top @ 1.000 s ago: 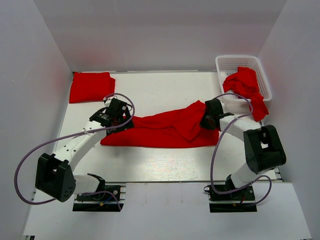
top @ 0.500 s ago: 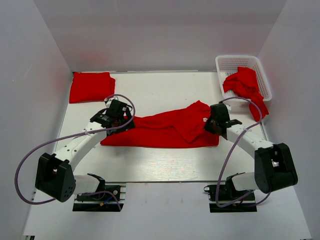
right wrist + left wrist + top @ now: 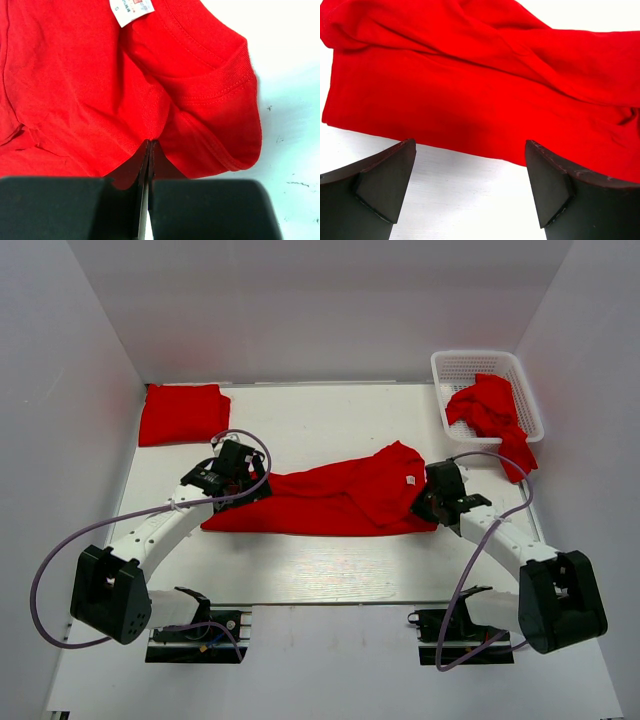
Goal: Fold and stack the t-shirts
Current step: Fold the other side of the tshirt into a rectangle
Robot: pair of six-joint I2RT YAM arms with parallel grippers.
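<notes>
We've got one bright red short-sleeved fabric t-shirt [image 3: 330,505] lying in the middle of the white table [image 3: 320,575]. Its long axis runs left to right across the table, tilting a bit toward the far side as it goes right. The collar end points right. The small white neck label [image 3: 131,9] sits face up at that end, just beside the ribbed neckline. The left end is a flatter, straighter edge, and the middle is bunched into long creases running along that same axis.

The right end effector [image 3: 150,150] is pinched fully together on a fold of that shirt just below the collar, by the shirt's near right corner. The left end effector [image 3: 470,145] has its fingers spread wide apart over the shirt's straight near edge at the left end. It isn't touching the cloth.

A second red t-shirt [image 3: 183,413], folded into a neat rectangle, lies flat in the far left corner of the table, well apart from the first. At the far right stands a white plastic lattice basket [image 3: 465,365] holding a crumpled heap of red t-shirts [image 3: 488,408], part of it hanging over the near rim.

Plain white walls [image 3: 330,310] box in the table on the left, far and right sides, and purple cables [image 3: 238,431] loop off both arms.
</notes>
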